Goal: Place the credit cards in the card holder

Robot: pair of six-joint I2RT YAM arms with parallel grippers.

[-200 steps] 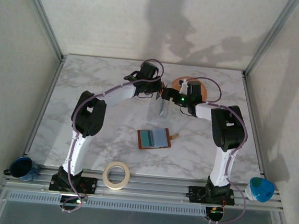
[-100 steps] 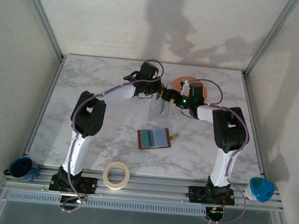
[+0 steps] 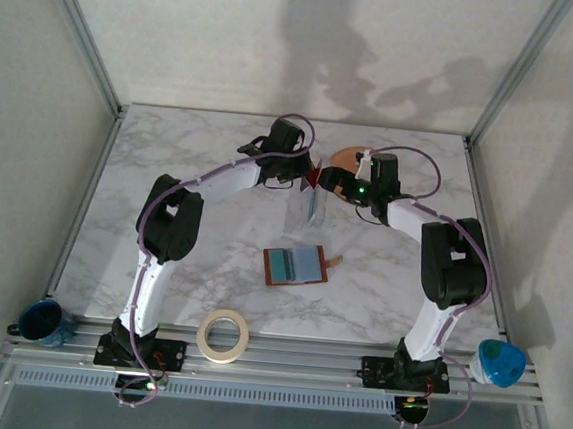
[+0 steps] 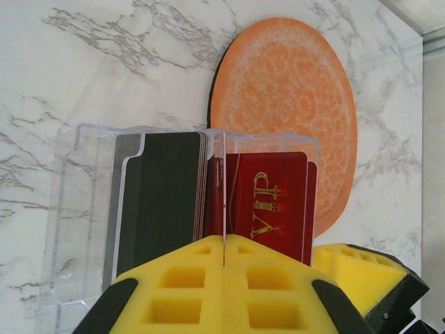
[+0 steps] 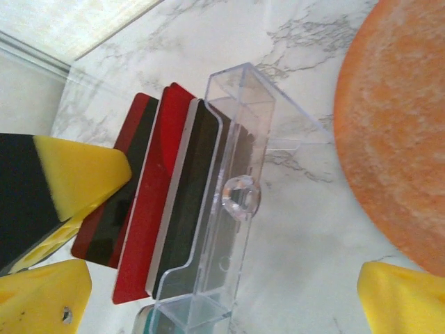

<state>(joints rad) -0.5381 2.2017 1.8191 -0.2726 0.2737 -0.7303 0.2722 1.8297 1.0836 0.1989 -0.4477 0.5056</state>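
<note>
Gripping the clear case (image 4: 83, 209) by one thin wall, the left hand (image 4: 224, 245) is clenched; its yellow pads (image 4: 174, 292) meet at a seam with the wall pinched between them. The case stands upright near the far middle of the worktop (image 3: 169, 184); whether its lower end rests on the marble cannot be told. Inside it stand a stack of dark cards (image 4: 167, 202) and a red card (image 4: 274, 202) lettered VIP in gold (a second red edge shows just behind it); both rise past the case's cut-away rim.

Right hand (image 5: 224, 278): released; its yellow fingers (image 5: 403, 296) stand wide apart at the lower corners of the wrist view, with the case ahead of and between them, apart from both. An orange plate (image 4: 285, 104) lies flat on the worktop just beyond the case.

Card holder (image 3: 268, 267): open and flat on the worktop, nearer the arm bases and well apart from both hands; its strap tab points right. Credit cards (image 3: 296, 264): one teal and one pale blue-grey, side by side on the open face; whether they sit in pockets cannot be told.

Near edge: tape roll (image 3: 224, 335) between the bases; blue mug (image 3: 44, 321) at the left corner; teal-and-white cup (image 3: 499, 364) at the right.
</note>
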